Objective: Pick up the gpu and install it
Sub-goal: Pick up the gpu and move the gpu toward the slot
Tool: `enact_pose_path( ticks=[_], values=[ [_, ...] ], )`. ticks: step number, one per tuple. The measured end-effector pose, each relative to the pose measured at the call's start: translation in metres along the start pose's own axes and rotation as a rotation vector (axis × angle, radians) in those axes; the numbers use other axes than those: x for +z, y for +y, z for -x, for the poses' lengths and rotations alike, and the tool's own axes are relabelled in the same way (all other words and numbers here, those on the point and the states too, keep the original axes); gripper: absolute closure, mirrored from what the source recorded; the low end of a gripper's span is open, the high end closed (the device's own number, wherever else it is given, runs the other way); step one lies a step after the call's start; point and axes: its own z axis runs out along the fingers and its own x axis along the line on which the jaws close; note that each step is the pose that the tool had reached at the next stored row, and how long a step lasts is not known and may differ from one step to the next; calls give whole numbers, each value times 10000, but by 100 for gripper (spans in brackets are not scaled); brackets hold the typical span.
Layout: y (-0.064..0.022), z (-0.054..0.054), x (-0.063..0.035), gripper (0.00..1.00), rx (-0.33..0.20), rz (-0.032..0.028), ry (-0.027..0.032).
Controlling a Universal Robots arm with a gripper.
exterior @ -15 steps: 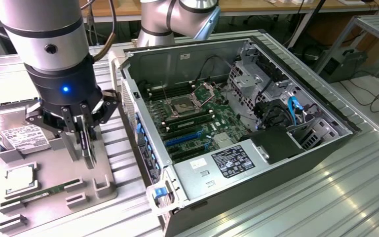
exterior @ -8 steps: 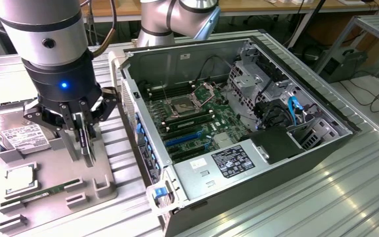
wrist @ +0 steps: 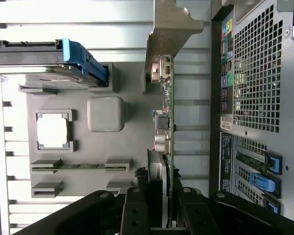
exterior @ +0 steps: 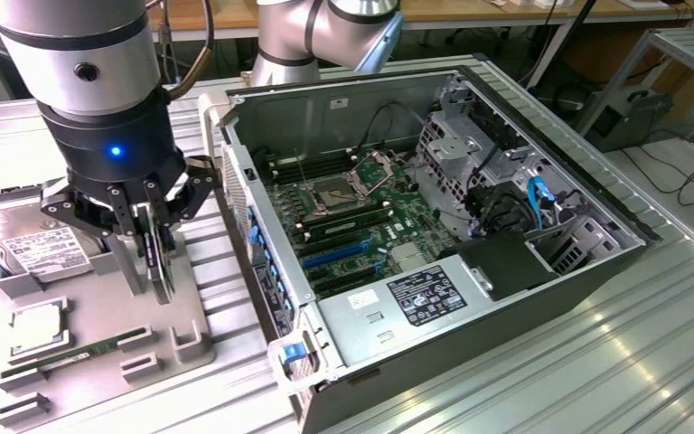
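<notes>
Black gripper (exterior: 152, 258) clamped on the gpu (wrist: 169, 105), edge-on over the grey tray (exterior: 106, 348), narrow gap to the open computer case (exterior: 323, 117).

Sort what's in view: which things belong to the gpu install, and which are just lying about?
Job: gpu, clamped edge-on in the gripper; open computer case; blue expansion slots inside it.
Lying about: hard drive, CPU, memory stick, all on the grey holder tray.
</notes>
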Motion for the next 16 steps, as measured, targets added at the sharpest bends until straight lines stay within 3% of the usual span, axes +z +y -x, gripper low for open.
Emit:
enact_pose_path(
  ticks=[16],
  values=[
    [0,0,-81,72,0,-12,0]
  ],
)
